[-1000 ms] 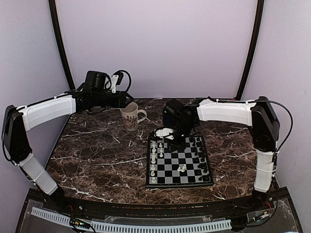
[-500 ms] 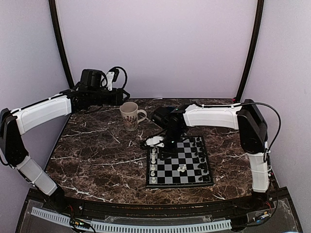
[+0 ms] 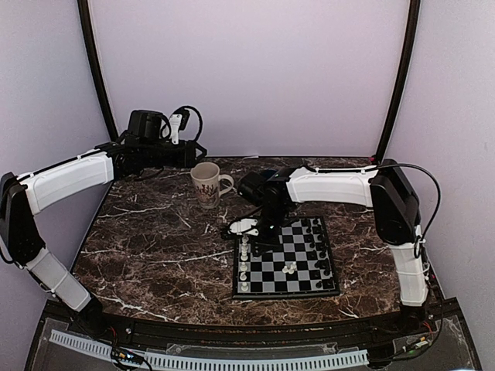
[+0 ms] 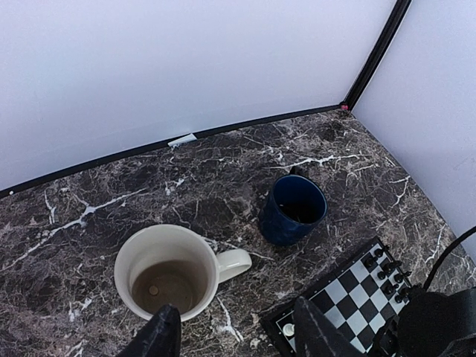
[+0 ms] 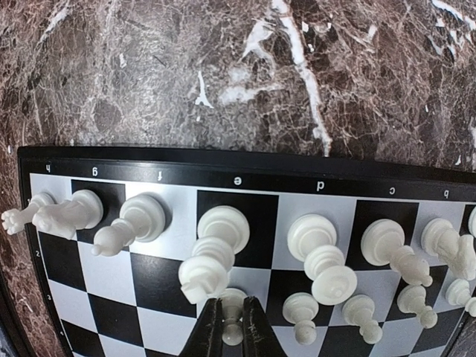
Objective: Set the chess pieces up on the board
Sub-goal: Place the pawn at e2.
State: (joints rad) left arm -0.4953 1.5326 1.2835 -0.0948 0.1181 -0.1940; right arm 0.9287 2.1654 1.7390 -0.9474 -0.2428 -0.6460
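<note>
— White pawn [image 5: 232, 303]: where was it?
— Upright, clenched in the right gripper [image 5: 233, 332], straight beneath it, at the board's [image 5: 149, 160] second row. Farther off, the left gripper [image 4: 236, 338] hung released.

Letters h to b edge the board [image 5: 193, 165].

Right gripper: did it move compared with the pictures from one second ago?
Yes. In the top view the right gripper went left, from above the far middle of the board to its far left corner, closer to the cream mug.
</note>
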